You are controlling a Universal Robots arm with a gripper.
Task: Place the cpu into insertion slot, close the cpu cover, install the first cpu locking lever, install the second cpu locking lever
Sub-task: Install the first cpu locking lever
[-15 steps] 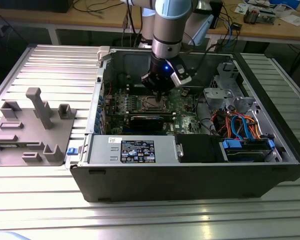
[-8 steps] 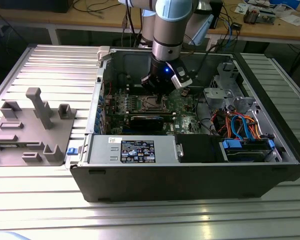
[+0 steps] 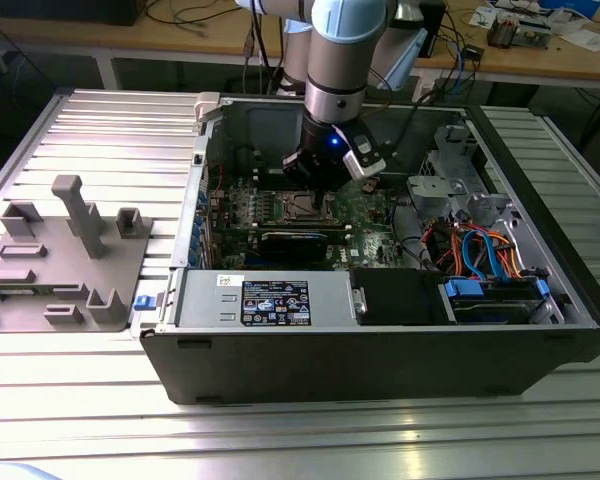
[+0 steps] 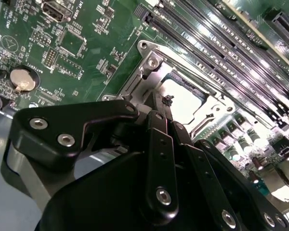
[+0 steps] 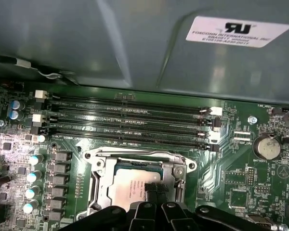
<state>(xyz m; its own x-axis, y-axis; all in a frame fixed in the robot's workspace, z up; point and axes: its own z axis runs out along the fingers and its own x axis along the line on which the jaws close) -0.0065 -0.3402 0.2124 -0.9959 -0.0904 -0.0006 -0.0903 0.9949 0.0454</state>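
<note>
On the exterior view's left, a grey fixture lies on the ribbed tabletop beside the open case. Inside, the power supply and a black card sit in front of the green board. The gripper, fingers pressed together, touches the cpu seated in the slot beside 4 long memory slots; the cover frames it. Orange and blue cables crowd the right.
</note>
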